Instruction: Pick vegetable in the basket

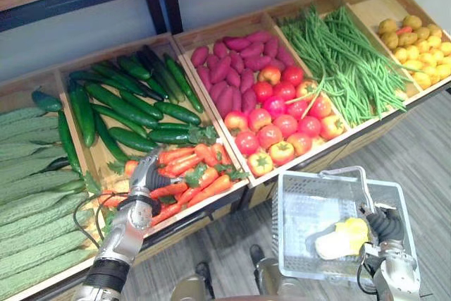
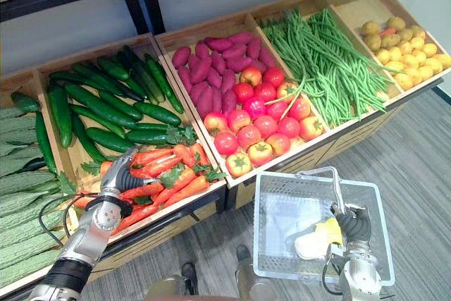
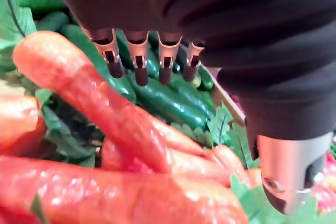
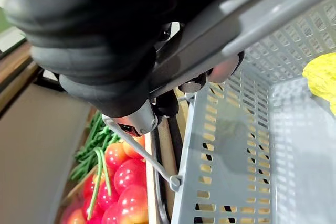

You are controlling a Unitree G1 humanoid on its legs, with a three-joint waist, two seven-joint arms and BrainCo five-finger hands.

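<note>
Left hand (image 1: 144,174) was down at the carrots (image 1: 190,167), at the near end of the bin they share with the cucumbers (image 1: 127,107). The carrots looked glossy orange, long and tapered, with frilly green tops, heaped every which way. From the left wrist cam, the fingers (image 3: 139,59) were straight and spread in a row just above one fat carrot (image 3: 105,108), thumb (image 3: 289,171) off to the side, nothing grasped. I couldn't tell whether the tips were actually touching the heap.

Right hand (image 1: 384,227) was clenched round the handle (image 1: 356,172) of the grey perforated basket (image 1: 292,230), which hung in front of the stand below the tomatoes (image 1: 282,128). In the right wrist cam the bar (image 4: 252,17) ran right through the curled fingers. One pale yellow leafy vegetable (image 1: 342,239) lay in the basket, on the side next to that hand.

Other bins: bumpy green gourds (image 1: 28,181) to the left of the cucumbers, purple tubers (image 1: 225,68) behind the tomatoes, and green beans (image 1: 345,61) further right.
</note>
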